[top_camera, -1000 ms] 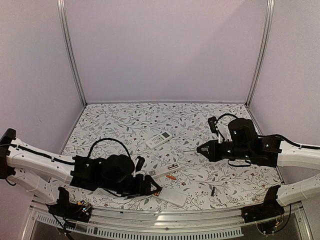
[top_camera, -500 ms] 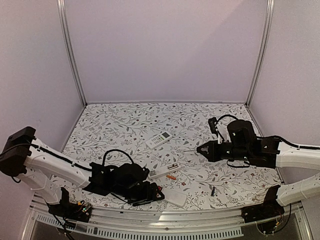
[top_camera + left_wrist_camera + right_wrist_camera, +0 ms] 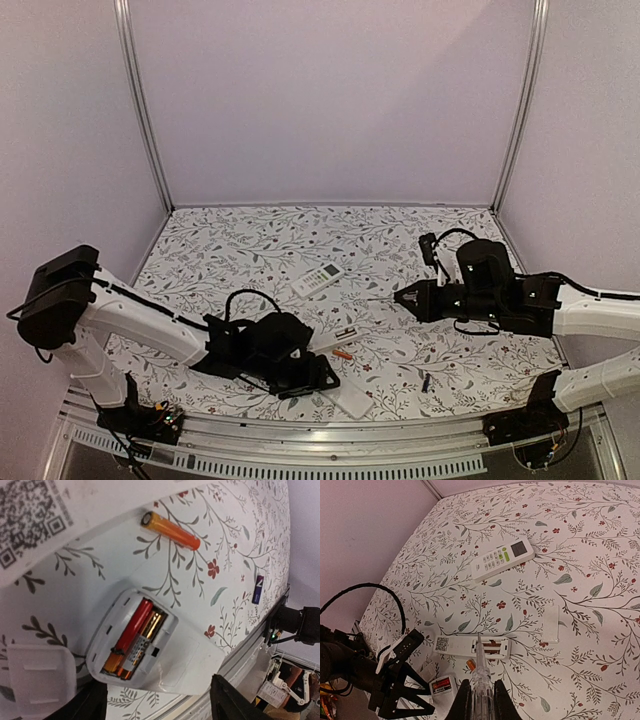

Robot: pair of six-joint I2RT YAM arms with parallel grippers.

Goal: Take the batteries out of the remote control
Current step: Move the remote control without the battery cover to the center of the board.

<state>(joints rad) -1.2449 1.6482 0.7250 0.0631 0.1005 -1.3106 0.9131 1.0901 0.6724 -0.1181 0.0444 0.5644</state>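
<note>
**Q:** What surrounds the left fingers (image 3: 231, 702)?
**A:** They are spread, one at each side of the open remote (image 3: 185, 655) on the tabletop (image 3: 235, 545). Two batteries (image 3: 131, 639) lie in its bay. A loose orange cell (image 3: 170, 530) lies beyond, and a detached cover (image 3: 35, 672) lies just beside.
**Q:** And the right fingers (image 3: 465, 707)?
**A:** They are raised and well apart from the left fingers, pinching a thin clear stick (image 3: 479, 677).

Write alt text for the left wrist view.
A white remote lies back-up with its compartment open, two batteries inside. A loose orange battery lies on the floral table beyond it, and the open left gripper frames the bottom edge.
</note>
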